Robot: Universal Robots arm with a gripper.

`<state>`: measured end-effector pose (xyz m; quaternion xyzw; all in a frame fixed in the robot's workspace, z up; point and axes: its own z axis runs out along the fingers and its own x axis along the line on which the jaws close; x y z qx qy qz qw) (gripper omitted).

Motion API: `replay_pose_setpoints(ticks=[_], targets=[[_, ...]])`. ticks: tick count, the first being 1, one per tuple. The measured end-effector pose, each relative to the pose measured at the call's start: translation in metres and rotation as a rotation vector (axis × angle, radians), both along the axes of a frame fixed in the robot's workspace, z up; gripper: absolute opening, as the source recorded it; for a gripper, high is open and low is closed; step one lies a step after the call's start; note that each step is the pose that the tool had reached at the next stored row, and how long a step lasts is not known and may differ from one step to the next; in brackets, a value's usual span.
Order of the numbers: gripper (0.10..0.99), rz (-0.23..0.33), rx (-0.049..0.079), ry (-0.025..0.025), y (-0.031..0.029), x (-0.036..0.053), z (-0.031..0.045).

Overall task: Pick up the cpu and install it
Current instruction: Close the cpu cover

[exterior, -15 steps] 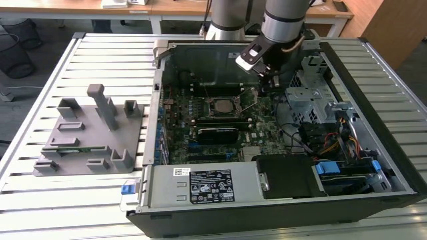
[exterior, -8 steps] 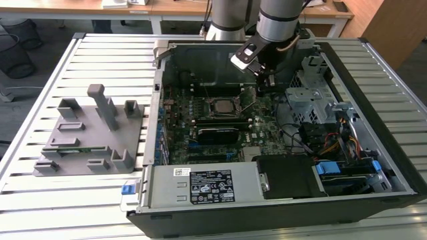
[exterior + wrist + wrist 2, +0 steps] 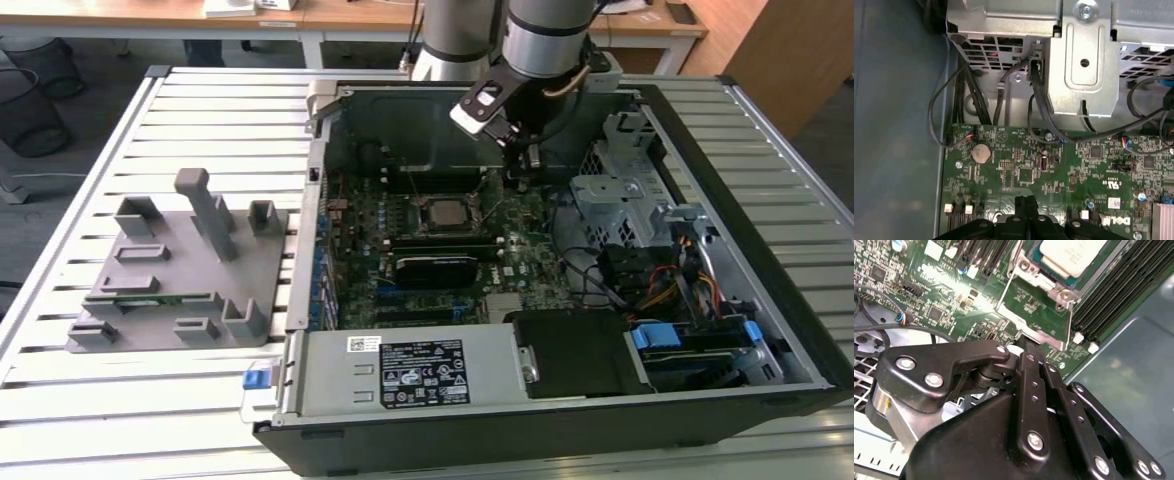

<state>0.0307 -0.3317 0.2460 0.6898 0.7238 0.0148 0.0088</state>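
The cpu (image 3: 442, 213), a pale silver-grey square, lies in the metal-framed socket of the green motherboard (image 3: 358, 215) inside the open computer case. In the second wrist view the cpu (image 3: 1071, 255) sits within the socket frame (image 3: 1031, 327). My gripper (image 3: 523, 172) hangs over the board to the exterior view's right of the socket. Its black fingers (image 3: 1030, 365) are pressed together with nothing visible between them, their tips close to the socket frame's edge. In the first wrist view the gripper (image 3: 1024, 204) points down at the board.
A grey plastic fixture (image 3: 174, 270) holding a thin green memory stick (image 3: 147, 297) stands on the slatted table at the exterior view's left. A metal drive cage (image 3: 627, 200), cables (image 3: 667, 285) and the power supply (image 3: 414, 370) crowd the case. A black heatsink (image 3: 434, 265) sits below the socket.
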Motion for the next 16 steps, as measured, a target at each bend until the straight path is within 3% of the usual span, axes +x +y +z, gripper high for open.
replay_pose_setpoints(ticks=[5,16], targets=[[0.106,0.000,0.001,0.0021,0.0002,-0.0096,0.0020],[0.106,0.000,0.001,0.0023,0.0021,-0.0457,-0.0013]])
